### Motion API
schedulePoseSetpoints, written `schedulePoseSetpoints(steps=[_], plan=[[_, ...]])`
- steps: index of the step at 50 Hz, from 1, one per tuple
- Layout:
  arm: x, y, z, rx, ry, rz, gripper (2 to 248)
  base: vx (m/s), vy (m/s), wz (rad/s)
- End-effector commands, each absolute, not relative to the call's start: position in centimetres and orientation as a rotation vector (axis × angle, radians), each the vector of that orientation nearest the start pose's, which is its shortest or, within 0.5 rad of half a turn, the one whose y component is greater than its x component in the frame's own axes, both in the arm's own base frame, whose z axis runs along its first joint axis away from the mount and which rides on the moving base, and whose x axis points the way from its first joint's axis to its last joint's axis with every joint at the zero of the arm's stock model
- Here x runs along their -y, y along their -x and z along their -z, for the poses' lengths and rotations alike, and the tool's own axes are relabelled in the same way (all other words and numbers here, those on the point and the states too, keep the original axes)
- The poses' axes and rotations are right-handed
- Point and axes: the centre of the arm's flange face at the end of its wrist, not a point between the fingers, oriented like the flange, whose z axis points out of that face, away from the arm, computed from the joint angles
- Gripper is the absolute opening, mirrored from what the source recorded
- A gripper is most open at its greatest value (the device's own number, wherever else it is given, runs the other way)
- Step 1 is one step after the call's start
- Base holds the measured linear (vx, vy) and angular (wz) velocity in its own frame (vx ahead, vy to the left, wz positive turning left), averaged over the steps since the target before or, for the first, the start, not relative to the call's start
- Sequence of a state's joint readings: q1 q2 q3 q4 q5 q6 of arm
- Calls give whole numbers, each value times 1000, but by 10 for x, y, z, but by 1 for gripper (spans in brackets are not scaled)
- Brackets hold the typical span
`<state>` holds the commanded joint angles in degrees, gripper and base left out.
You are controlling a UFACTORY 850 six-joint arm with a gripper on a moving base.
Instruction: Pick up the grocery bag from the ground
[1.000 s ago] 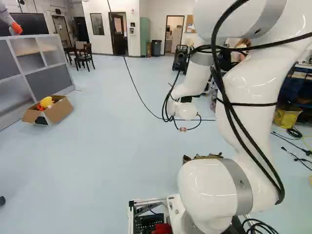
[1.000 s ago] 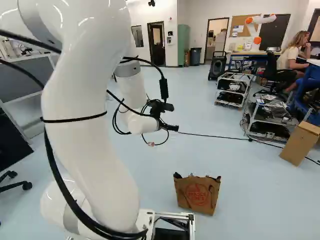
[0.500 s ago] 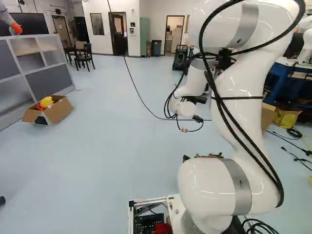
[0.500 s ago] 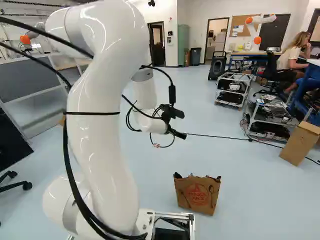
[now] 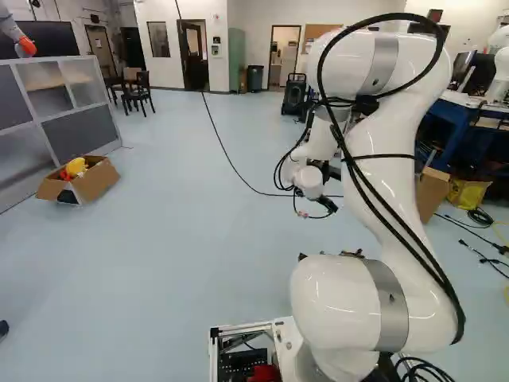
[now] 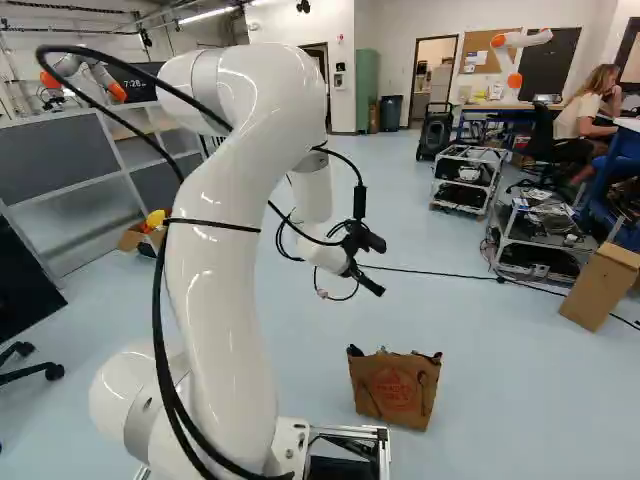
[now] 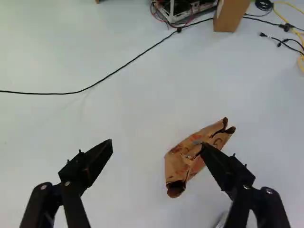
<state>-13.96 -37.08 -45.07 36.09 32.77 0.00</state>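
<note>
In the right base view my gripper [image 6: 372,278] hangs above the floor, higher than the brown paper grocery bag [image 6: 396,388] and beyond it. The bag stands upright near the base, print on its side. From the wrist, the gripper [image 7: 156,145] has its two fingers wide apart with nothing held. The bag [image 7: 190,156] lies well below, partly behind one fingertip and nearer that finger than the other. In the left base view only the bag's top edge [image 5: 350,253] shows behind the arm's lower joint.
A black cable [image 6: 440,272] runs across the floor beyond the bag. Cardboard boxes stand at the right [image 6: 602,285] and at the left [image 5: 95,180]. Wheeled metal carts [image 6: 540,235] are farther right. Another robot [image 6: 520,45] shows at the back.
My arm has swung to the right in the right base view, and the gripper has come lower and tilted further downward. The bag and the base have not moved.
</note>
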Motion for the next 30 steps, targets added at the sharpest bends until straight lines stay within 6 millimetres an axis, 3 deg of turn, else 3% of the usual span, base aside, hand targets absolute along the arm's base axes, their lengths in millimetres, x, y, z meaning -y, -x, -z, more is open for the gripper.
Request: schedulePoseSetpoints(steps=[30], plan=[[199,-480,-153,-1781,2715,805,247,0,0,0]])
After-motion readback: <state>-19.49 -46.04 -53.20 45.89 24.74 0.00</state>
